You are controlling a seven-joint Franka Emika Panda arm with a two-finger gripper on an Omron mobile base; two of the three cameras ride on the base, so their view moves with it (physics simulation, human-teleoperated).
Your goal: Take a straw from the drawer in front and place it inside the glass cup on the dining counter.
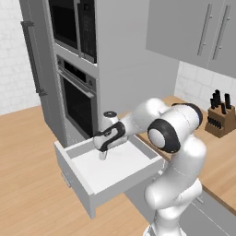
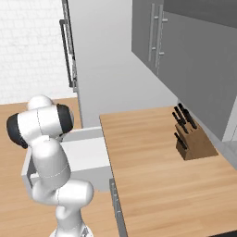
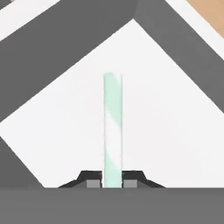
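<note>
In the left base view, a tall grey unit with two built-in ovens (image 1: 76,69) fills the upper left. Below it, at centre left, the drawer (image 1: 78,182) stands pulled open, its white inside showing. The white arm (image 1: 177,152) rises from the lower right and bends left, so that the gripper (image 1: 103,156) hangs low over the drawer's white floor. From this angle the fingers are too small to read clearly. At the far right, a knife block (image 1: 220,117) sits on the wood counter (image 1: 216,170) along the wall.

In the right base view, the arm (image 2: 51,162) fills the lower left, with the open drawer (image 2: 88,155) partly hidden behind it, and the knife block (image 2: 192,139) stands on the counter at right.

In the hand view, the straw (image 3: 112,127), striped pale green and white, runs straight up the middle of the frame over the drawer's white floor (image 3: 175,131). At bottom centre, the two dark fingertips (image 3: 92,179) press against its near end from either side, pinching it.
</note>
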